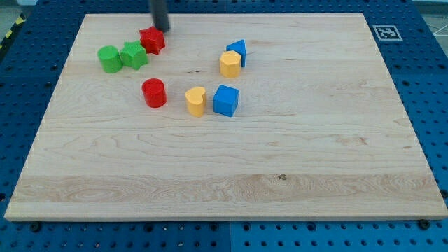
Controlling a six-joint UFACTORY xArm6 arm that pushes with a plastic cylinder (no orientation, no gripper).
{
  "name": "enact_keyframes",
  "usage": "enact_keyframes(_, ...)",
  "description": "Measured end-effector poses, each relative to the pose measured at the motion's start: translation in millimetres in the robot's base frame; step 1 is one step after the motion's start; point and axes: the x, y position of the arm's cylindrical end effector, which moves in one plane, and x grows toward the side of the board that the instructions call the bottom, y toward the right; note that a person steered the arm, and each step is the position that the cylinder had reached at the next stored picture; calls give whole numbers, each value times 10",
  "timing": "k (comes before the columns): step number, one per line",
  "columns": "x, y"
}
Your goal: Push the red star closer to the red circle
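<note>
Wooden board [280, 175]: my tip [162, 30] just above-right of red star [152, 40], red circle [154, 92] below.

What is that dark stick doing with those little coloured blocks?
A robot arm slides blocks around a wooden board with its rod. My tip sits right behind the red star, at its upper right, ready to push it down toward the red circle. The star touches a green star, which sits against a green circle. Yellow and blue blocks lie further right.
</note>
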Motion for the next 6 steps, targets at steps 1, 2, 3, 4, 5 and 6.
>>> enact_keyframes(1,62,-537)
enact_keyframes(2,172,-488)
enact_keyframes(3,180,-94)
enact_keyframes(4,191,146)
enact_keyframes(5,286,302)
enact_keyframes(6,412,458)
